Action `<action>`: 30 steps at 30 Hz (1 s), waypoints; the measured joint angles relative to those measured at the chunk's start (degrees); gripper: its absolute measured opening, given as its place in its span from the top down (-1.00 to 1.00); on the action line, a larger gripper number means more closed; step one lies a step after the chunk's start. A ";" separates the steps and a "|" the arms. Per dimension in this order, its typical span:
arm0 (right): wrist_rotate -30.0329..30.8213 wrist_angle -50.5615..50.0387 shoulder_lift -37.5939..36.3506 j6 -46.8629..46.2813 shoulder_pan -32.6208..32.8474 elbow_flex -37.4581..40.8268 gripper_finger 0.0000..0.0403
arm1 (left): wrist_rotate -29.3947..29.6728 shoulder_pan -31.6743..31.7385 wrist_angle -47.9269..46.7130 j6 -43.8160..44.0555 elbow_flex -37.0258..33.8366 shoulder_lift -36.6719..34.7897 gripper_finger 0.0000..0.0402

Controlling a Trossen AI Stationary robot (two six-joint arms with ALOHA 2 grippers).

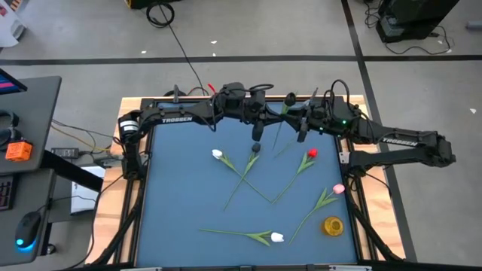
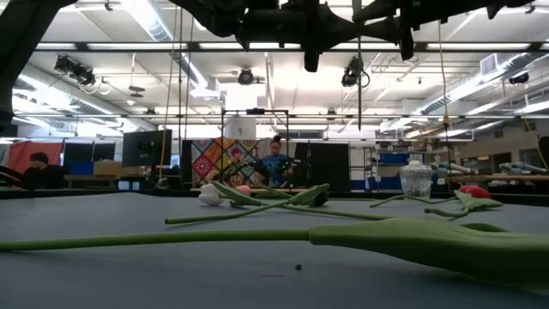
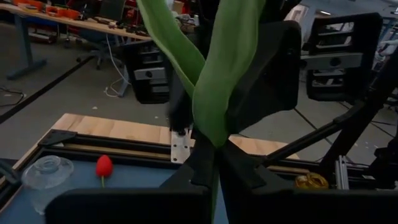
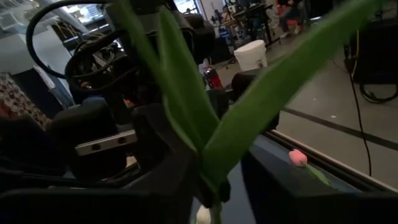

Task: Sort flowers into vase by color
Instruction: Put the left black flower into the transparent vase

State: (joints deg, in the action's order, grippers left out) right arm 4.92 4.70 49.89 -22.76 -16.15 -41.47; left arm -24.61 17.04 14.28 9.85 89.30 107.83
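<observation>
Worktop (image 1: 181, 203): five flowers lie loose well below both claws, white (image 1: 218, 155), red (image 1: 312, 153), pink (image 1: 338, 189) and white (image 1: 277, 237) among them.

Left claw (image 1: 257, 128) and right claw (image 1: 300, 120) are raised at the far edge, the left clenched on a flower stem, the right closing on the same stem, leaves (image 3: 217, 81) against the fingers.

Step judged: handing the tulip from left claw to right. The glass vase (image 2: 415, 179) stands beyond the red flower; next move needs the right claw shut on the stem before the left lets go.

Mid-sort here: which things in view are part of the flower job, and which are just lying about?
Job: held tulip, in left gripper, right gripper beside it; two white tulips; red tulip; pink tulip; glass vase.
Lying about: yellow object, use unclear; computer mouse on side desk; floor cable.
</observation>
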 joint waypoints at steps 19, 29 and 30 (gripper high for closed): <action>0.12 -0.51 -0.25 3.28 -0.61 0.00 0.94 | 6.77 -1.20 -1.77 0.06 0.00 -0.18 0.40; 15.34 -7.65 -5.19 7.13 -0.76 0.00 0.93 | 8.67 2.26 -12.73 1.62 -0.06 -5.43 -0.14; 17.31 -8.37 -5.64 7.62 -0.96 0.00 0.93 | 8.64 2.45 -12.48 2.41 -0.07 -5.50 -0.18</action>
State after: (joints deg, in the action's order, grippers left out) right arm 22.22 -3.67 44.25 -15.15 -17.10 -41.47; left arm -15.98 19.49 1.80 12.27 89.23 102.33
